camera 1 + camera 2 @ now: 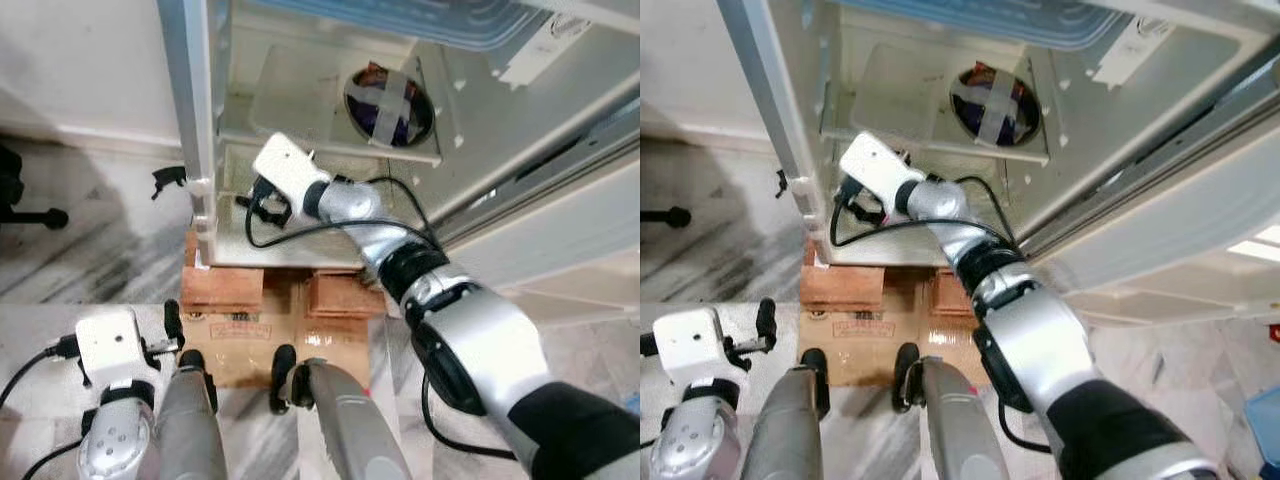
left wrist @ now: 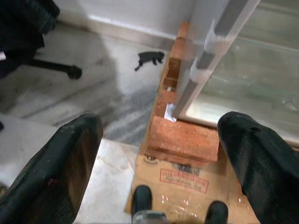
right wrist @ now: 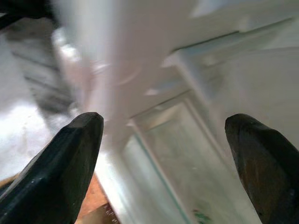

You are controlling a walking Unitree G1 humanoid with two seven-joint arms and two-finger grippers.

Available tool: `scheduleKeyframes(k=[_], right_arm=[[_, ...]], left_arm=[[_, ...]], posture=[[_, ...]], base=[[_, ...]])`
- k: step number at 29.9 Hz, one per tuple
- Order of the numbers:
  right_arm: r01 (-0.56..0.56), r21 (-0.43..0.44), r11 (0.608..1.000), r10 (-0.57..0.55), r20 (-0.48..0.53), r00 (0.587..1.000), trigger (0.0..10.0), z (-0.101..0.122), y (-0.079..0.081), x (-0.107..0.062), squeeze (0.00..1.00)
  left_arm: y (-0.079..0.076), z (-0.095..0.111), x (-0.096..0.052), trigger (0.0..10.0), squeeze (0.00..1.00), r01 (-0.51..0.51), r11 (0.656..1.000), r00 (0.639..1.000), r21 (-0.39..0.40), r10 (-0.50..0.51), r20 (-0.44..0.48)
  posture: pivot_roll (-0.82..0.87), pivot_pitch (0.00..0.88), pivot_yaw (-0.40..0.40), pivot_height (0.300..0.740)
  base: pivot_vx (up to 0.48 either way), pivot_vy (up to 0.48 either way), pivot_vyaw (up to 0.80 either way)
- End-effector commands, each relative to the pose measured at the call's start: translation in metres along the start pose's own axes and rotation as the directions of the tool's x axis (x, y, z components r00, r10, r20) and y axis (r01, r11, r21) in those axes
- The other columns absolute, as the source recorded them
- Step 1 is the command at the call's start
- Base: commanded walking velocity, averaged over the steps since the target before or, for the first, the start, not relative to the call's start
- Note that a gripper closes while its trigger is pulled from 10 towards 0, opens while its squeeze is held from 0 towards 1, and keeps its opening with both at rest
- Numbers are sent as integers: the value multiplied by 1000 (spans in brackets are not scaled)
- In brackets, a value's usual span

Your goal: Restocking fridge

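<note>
The right claw [image 3: 163, 154] gapes wide and empty inside the open fridge [image 1: 330, 130], its dark round container [image 1: 390, 105] at one o'clock, while the left claw [image 2: 163, 154], equally spread, hangs over marble floor.

Below me: grey-streaked marble floor [image 1: 90, 250], bright patch near left. White wall [image 1: 80, 60] with pale skirting far left. Black chair base [image 2: 51, 65] on castors far left. Red bricks [image 1: 222, 285] stacked ahead, flattened cardboard [image 1: 240, 345] just near them. Small black object [image 2: 149, 58] on floor by wall.
</note>
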State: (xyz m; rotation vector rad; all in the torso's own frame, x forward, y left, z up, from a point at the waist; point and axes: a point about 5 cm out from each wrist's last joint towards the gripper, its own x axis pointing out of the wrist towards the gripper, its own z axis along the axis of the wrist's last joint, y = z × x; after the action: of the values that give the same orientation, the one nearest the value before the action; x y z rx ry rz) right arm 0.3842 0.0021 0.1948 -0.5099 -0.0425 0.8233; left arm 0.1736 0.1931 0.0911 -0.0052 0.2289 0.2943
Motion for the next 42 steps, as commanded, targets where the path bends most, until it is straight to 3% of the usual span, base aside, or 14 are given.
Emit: scheduleKeyframes(k=[1,7,11,16,25,26,27,31,33,34,35,36,38,42], right_arm=[[32,56,998,-30,-43,999,10000,-8,-4,-2,1000],[100,52,994,-96,-72,993,10000,-4,-14,-2,1000],[200,59,978,-199,-19,980,10000,9,-29,-4,1000],[241,80,967,-245,39,969,10000,17,-40,-8,1000],[202,201,959,-221,79,972,10000,-8,-56,-29,1000],[190,177,966,-209,92,974,10000,-13,-58,-34,718],[182,159,970,-199,102,975,10000,-16,-59,-37,39],[159,102,982,-174,166,971,10000,-24,-66,-53,0],[159,102,982,-174,166,971,10000,-24,-66,-53,0],[154,105,982,-172,185,968,10000,-27,-68,-59,0],[130,127,983,-155,211,965,10000,-40,-65,-70,0],[130,127,983,-155,211,965,10000,-40,-65,-70,0],[68,114,991,-93,231,969,10000,-58,-42,-79,0],[62,164,985,-96,211,973,10000,-73,-27,-86,0]], left_arm=[[0,-4,-7,10000,0,-12,1000,1000,0,12,-26],[2,-6,-18,10000,0,-37,999,998,-2,37,-45],[3,-8,-22,10000,0,-46,999,997,-2,46,-56],[4,-8,-21,10000,0,-48,999,997,0,47,-59],[8,-5,-11,10000,0,-48,999,998,14,49,-48],[8,-4,-9,10000,0,-45,999,998,16,45,-42],[8,-3,-7,10000,0,-42,999,998,17,43,-39],[6,0,2,10000,0,-26,999,999,21,26,-20],[6,0,2,10000,0,-26,999,999,21,26,-20],[6,2,7,10000,0,-19,1000,1000,24,19,-11],[5,1,14,10000,0,-12,1000,1000,-23,11,-24],[5,1,14,10000,0,-12,1000,1000,-23,11,-24],[7,-4,20,10000,0,-12,1000,1000,-11,11,-23],[2,-4,24,10000,0,18,1000,1000,7,-18,-11]], posture=[[228,388,-307,740],[235,417,-326,740],[233,426,-330,740],[231,430,-328,740],[219,401,-311,740],[213,391,-304,740],[213,391,-304,740],[194,351,-285,740],[194,351,-285,740],[188,327,-273,740],[173,272,-229,740],[173,272,-229,740],[172,230,-204,740],[176,197,-198,740]], base=[[0,0,0],[0,0,0],[0,0,0],[0,0,0],[0,0,0],[0,0,0],[0,0,0],[0,0,0],[0,0,0],[0,0,0],[0,0,0],[0,0,0],[0,0,0],[0,0,0]])
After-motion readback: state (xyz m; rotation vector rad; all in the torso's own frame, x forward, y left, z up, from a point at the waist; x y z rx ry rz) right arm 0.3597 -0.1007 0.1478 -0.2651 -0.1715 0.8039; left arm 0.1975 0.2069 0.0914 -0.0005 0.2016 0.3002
